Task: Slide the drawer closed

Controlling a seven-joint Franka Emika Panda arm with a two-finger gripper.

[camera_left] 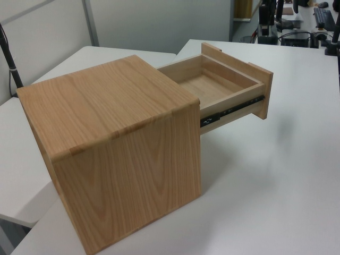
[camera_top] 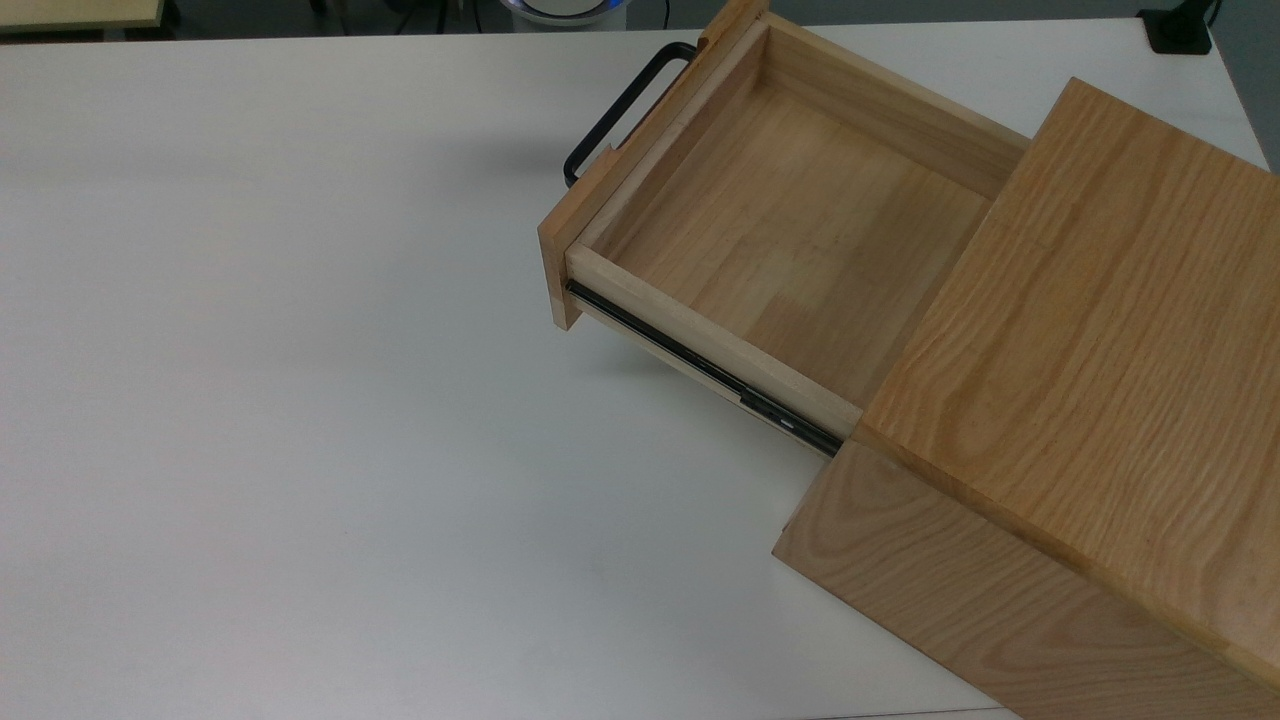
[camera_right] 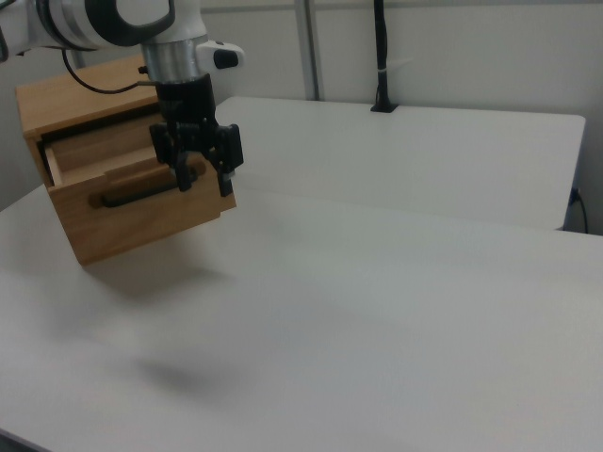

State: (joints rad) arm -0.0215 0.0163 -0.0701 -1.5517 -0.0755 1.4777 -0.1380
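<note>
Though pulled out, smooth boxy drawer (camera_top: pixel 790 230)

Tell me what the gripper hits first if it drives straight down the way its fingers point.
Probably the white table. The gripper points downward and overlaps the drawer front in the right view, but depth is unclear.

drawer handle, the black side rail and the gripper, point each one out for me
drawer handle (camera_top: pixel 620 110), top view, on the middle of the black bar.
side rail (camera_top: pixel 700 368), top view, on the black strip along the drawer's side.
gripper (camera_right: pixel 203 179), right view, between its open jaws.
</note>
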